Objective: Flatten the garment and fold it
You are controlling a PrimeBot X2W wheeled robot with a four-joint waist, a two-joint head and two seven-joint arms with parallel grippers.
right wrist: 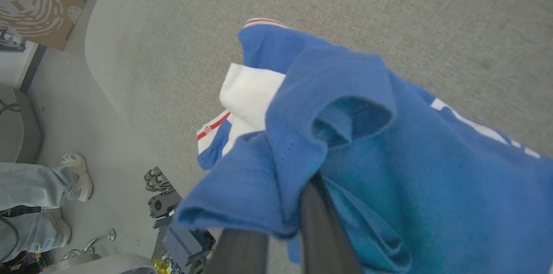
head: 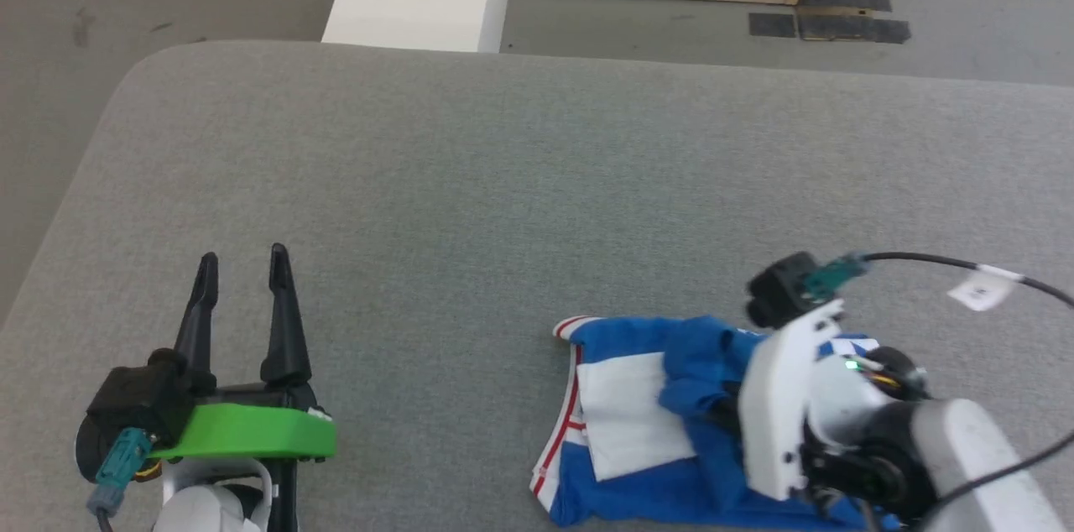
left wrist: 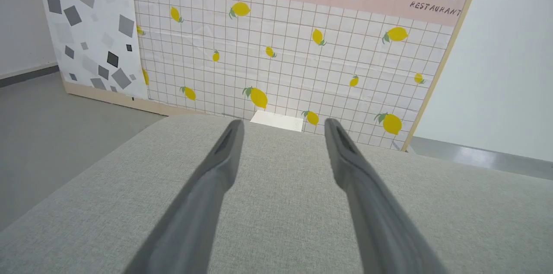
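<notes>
The left gripper (head: pixel 243 257) sits at the lower left of the head view, its two dark fingers (head: pixel 284 322) pointing up the frame and spread apart, holding nothing; in its own wrist view the left gripper (left wrist: pixel 283 123) shows the same wide gap; a green bracket (head: pixel 252 431) caps its wrist; the right forearm (head: pixel 965 465) enters from the lower right corner, its white wrist housing (head: pixel 780 406) angled left; the right gripper (right wrist: pixel 293 209) has its fingers close together, pinching a fold of the garment (right wrist: pixel 389 166).
</notes>
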